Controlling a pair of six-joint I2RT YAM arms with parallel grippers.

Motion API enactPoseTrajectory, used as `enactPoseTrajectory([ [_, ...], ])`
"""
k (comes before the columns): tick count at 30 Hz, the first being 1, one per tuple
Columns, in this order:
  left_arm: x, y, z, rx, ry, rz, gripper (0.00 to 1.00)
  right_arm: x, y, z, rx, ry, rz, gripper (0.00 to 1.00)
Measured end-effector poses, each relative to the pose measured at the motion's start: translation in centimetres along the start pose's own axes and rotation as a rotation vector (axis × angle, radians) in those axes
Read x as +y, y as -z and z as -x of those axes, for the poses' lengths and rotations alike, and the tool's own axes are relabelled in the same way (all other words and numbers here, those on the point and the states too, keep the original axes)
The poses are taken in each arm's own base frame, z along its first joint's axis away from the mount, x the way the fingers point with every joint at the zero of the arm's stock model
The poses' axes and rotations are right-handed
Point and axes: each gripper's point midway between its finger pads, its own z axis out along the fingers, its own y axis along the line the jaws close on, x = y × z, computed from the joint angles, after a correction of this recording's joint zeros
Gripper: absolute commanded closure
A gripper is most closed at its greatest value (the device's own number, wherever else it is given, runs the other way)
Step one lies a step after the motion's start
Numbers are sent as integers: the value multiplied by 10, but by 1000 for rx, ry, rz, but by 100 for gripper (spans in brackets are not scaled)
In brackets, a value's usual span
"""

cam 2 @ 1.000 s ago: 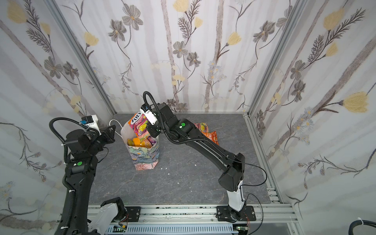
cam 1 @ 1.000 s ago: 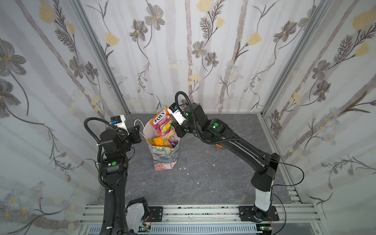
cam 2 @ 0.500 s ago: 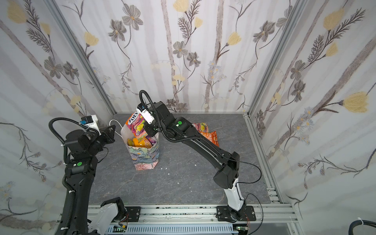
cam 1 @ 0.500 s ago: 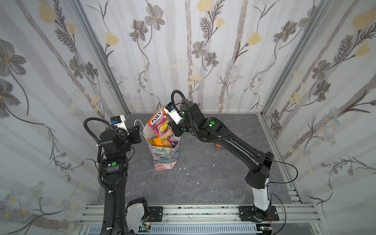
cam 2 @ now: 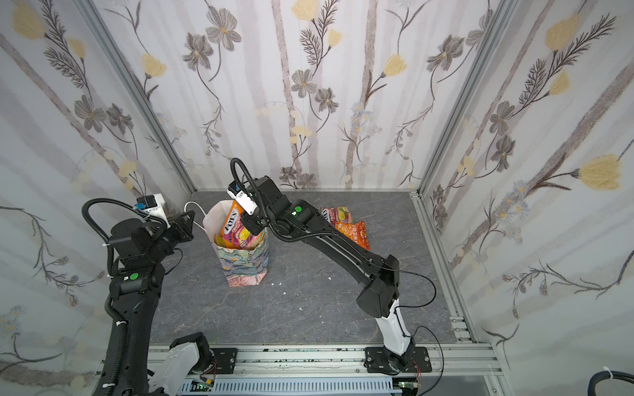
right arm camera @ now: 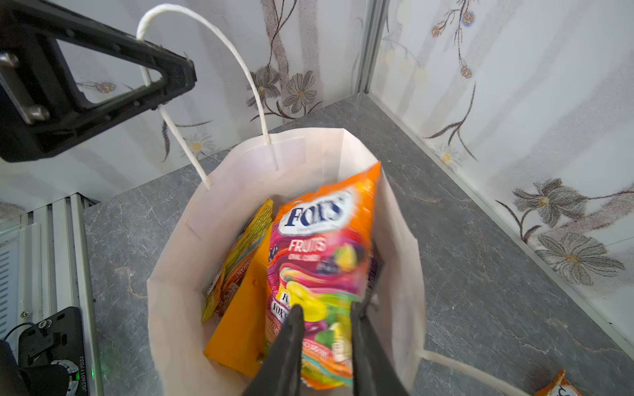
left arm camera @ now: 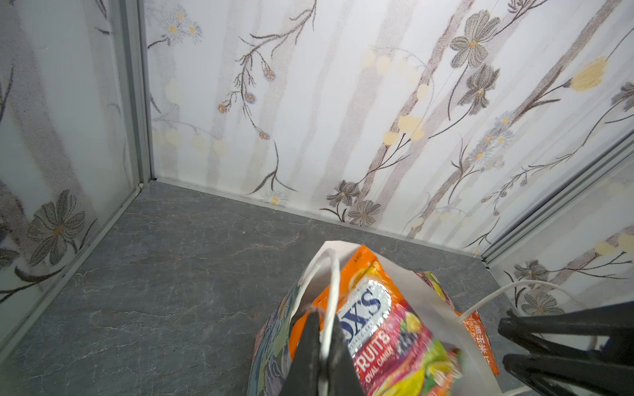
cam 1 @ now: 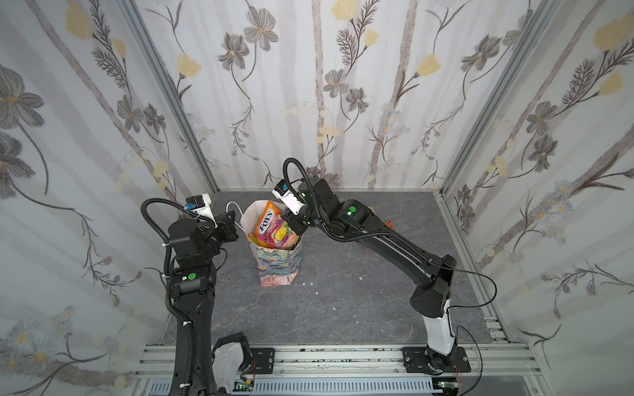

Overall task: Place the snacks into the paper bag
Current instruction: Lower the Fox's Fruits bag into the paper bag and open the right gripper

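Grey-and-yellow floral wallpaper (cam 1: 377, 103) lines three walls around a grey, stone-patterned surface (cam 1: 343, 301), with an aluminium rail (cam 1: 326, 355) along the near edge. The paper bag (cam 1: 279, 264) stands upright left of centre, with its white inside open upward and its painted outside facing near. The left end effector (left arm camera: 324, 322) sits at the bag's left side, fingers pressed together on a white cord handle (left arm camera: 333, 288) that it draws out to the left. In both top views the cord loops between it and the bag's rim. The right end effector (right arm camera: 326, 307) hangs over the right side of the bag mouth and hides that part of the rim from above. Its jaws are parted with a clear gap and are not clamped on anything. Just beyond them a FOX'S Fruits pouch (right arm camera: 322, 247), blurred, leans inside the bag with its orange top reaching the far rim. Lower in the bag, partly covered by that pouch, sit a yellow-orange box (right arm camera: 236, 329) and a yellow pack (right arm camera: 242, 250). The second cord handle (right arm camera: 463, 370) droops outside the bag's right side. To the far right of the bag two more snacks lie flat on the surface: another FOX'S pouch (cam 2: 338, 214) and, just beside it, an orange pouch (cam 2: 353, 235). The right arm (cam 1: 394, 247) crosses in front of them and hides nearly all of both in a top view. A few white crumbs (cam 2: 284, 293) dot the surface near the bag's base.
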Motion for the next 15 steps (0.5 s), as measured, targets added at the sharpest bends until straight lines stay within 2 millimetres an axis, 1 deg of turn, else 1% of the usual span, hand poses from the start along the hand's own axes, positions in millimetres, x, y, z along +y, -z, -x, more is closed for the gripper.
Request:
enactPoseTrajectory([
  [5, 0, 0, 0, -1, 0, 0, 94, 1, 3, 2, -6, 5, 2, 56],
  [11, 0, 0, 0, -2, -1, 0, 94, 2, 15, 14, -42, 8, -4, 54],
  [15, -1, 2, 1, -7, -4, -1, 94, 4, 15, 17, -53, 10, -2, 51],
])
